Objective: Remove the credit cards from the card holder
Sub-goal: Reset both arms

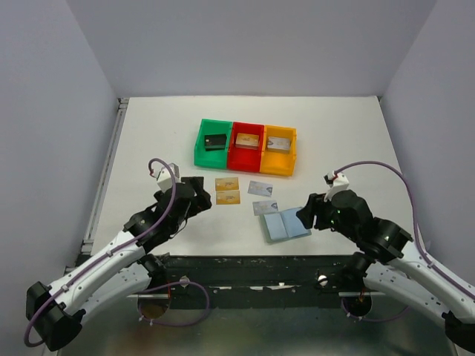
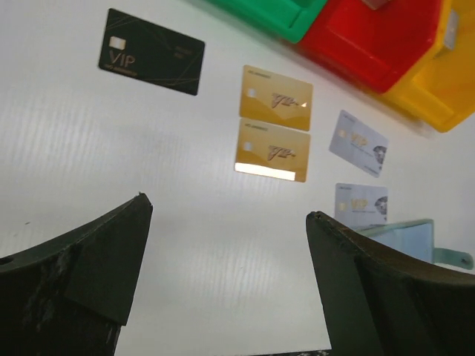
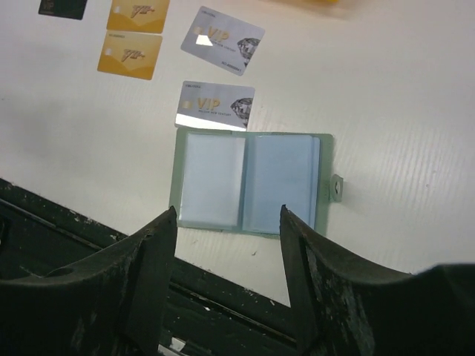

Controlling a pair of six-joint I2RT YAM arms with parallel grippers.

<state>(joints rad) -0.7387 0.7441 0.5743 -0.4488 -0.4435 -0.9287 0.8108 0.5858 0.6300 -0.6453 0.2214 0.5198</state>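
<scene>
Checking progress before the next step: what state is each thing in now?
card holder: open flat, sleeves look empty.
black card: loose, face up.
gold cards: loose, face up, close together.
silver cards: loose, face up.
green bin: holds a dark flat item.
red bin: holds a flat item.
yellow bin: holds a flat item.
left pincer: open, empty.
right pincer: open, empty, over the card holder.
</scene>
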